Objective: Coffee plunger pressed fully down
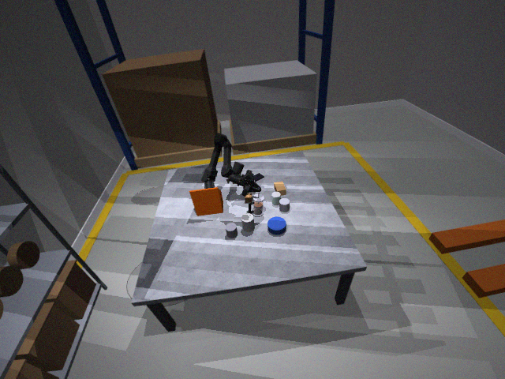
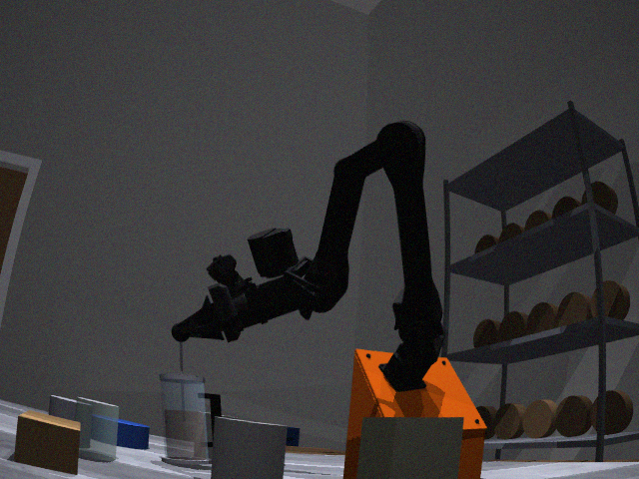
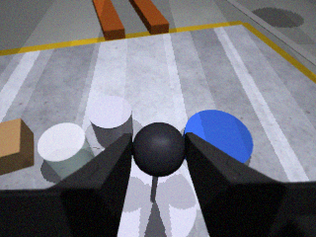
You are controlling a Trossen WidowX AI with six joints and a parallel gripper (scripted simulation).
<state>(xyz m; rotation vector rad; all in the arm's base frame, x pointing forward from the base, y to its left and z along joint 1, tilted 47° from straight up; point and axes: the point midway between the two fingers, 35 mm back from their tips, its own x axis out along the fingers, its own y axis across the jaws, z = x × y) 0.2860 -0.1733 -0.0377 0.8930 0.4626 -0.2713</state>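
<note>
The coffee press is a glass beaker with brown liquid in its lower half, standing upright on the table. Its thin plunger rod rises a short way above the lid. The round black knob sits at the rod's top. My gripper is shut on the knob, one finger on each side, directly above the press. In the wrist view the press body is mostly hidden below the knob and fingers.
Near the press stand a wooden block, two pale cylinders, a blue disc, and two grey cups. The orange arm base is to the left of the press in the top view.
</note>
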